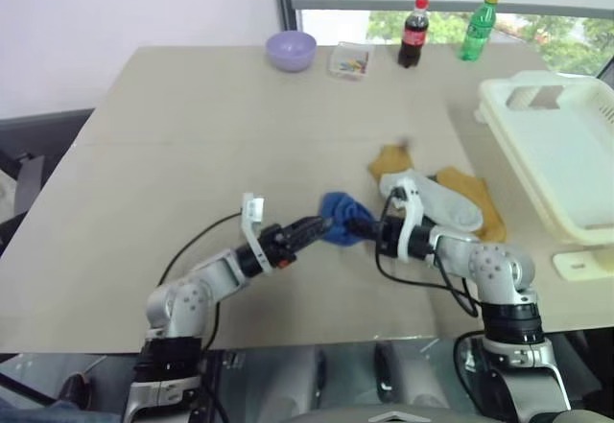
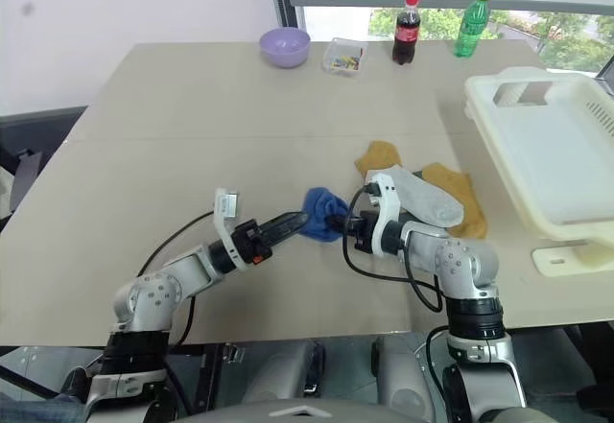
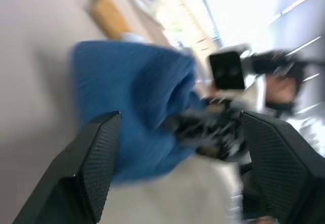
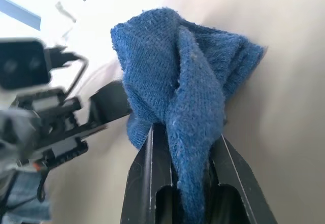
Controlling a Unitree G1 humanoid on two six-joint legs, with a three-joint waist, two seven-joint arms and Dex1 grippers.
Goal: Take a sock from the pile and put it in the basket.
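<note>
Right end effector (image 4: 187, 176) clamped on the blue sock (image 4: 177, 82), left end effector (image 3: 177, 148) spread wide beside it, the basket (image 1: 537, 135) across the counter (image 1: 192, 135) yet to receive it.

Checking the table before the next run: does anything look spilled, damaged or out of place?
Nothing spilled or damaged. The blue sock is bunched up, pinched in the right end effector; other socks lie loose beside the basket. Both bottles stand upright.
</note>
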